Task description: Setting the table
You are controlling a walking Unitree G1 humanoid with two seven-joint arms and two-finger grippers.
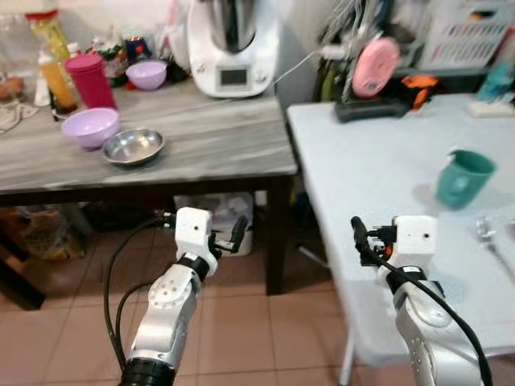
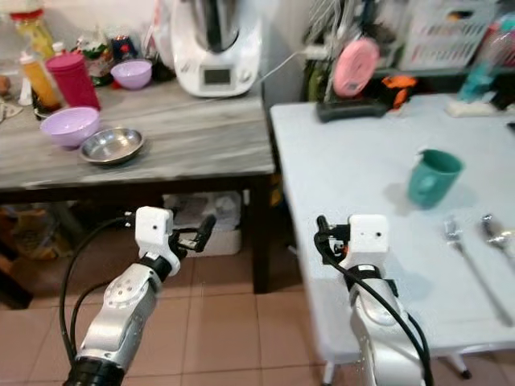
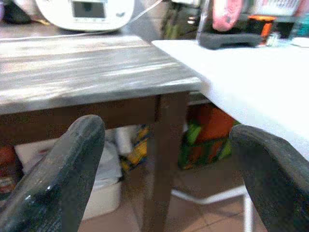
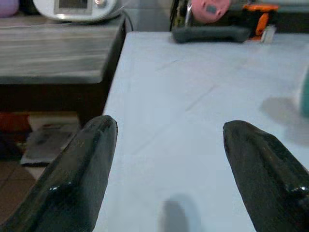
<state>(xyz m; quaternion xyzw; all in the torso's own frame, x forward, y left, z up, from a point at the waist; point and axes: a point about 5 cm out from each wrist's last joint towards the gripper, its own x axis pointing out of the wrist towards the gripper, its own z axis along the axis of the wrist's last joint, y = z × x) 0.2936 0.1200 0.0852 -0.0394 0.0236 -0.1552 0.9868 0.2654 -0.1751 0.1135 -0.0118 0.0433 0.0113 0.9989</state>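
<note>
A teal cup point(image 1: 463, 178) stands on the white table point(image 1: 362, 161) at the right, with a fork point(image 2: 453, 233) and a spoon point(image 2: 495, 229) lying nearer the front edge. On the grey wooden table point(image 1: 217, 137) at the left sit a purple bowl point(image 1: 91, 127), a steel bowl point(image 1: 133, 146), a second purple bowl point(image 1: 146, 74) and a pink tumbler point(image 1: 90, 80). My left gripper point(image 1: 237, 233) is held open below the grey table's front edge, over the floor. My right gripper point(image 1: 358, 237) is open at the white table's near left edge. Both are empty.
A white kitchen machine point(image 1: 233, 48) stands at the back of the grey table, with bottles point(image 1: 56, 80) at its far left. A pink round object point(image 1: 376, 66) on a black base point(image 1: 370, 108) sits at the back of the white table. Boxes lie under the grey table on tiled floor.
</note>
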